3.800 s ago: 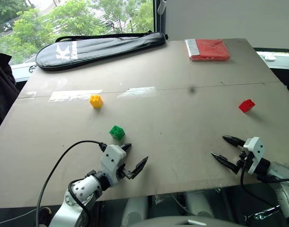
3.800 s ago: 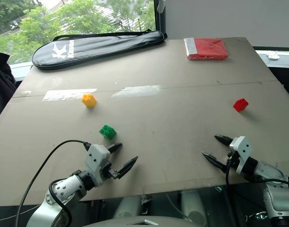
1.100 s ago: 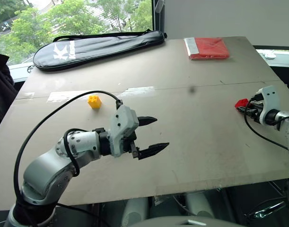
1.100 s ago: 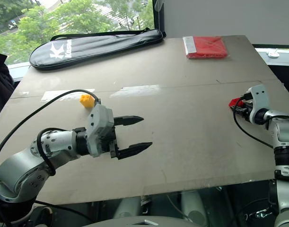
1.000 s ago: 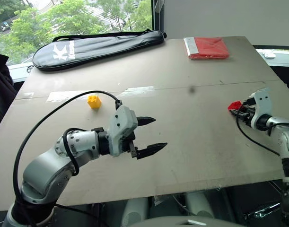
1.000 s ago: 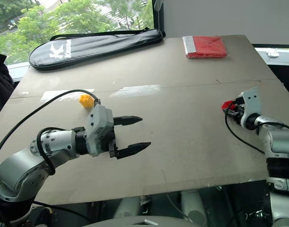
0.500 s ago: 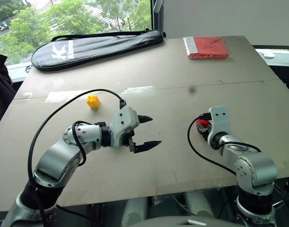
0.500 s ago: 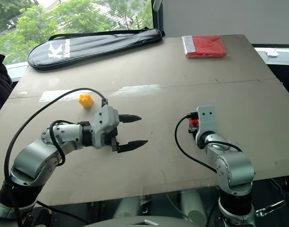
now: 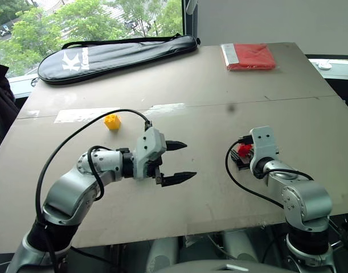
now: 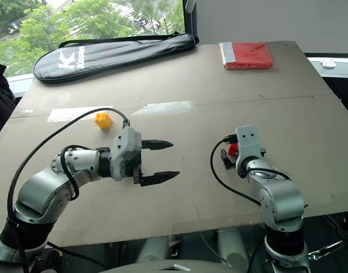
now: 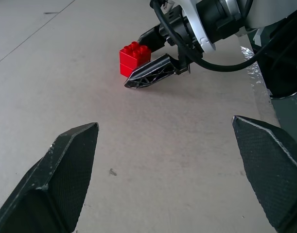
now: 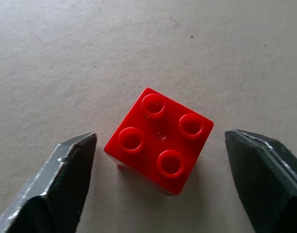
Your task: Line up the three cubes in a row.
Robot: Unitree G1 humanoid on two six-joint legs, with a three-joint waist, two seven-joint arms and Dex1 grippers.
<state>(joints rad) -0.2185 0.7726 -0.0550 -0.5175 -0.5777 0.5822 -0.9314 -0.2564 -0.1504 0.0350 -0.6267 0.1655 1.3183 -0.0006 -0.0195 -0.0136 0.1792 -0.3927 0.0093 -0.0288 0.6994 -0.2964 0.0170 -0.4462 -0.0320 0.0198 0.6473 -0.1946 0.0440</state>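
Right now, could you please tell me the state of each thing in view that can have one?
red cube: resting on the table, studs up, between the right tool's open fingers, not gripped.
yellow cube: resting on the table, untouched.
right tool: open, fingers on either side of the red cube.
left tool: open, holding nothing, over bare table.
racket bag: lying flat, closed.
red packet: lying flat, folded.
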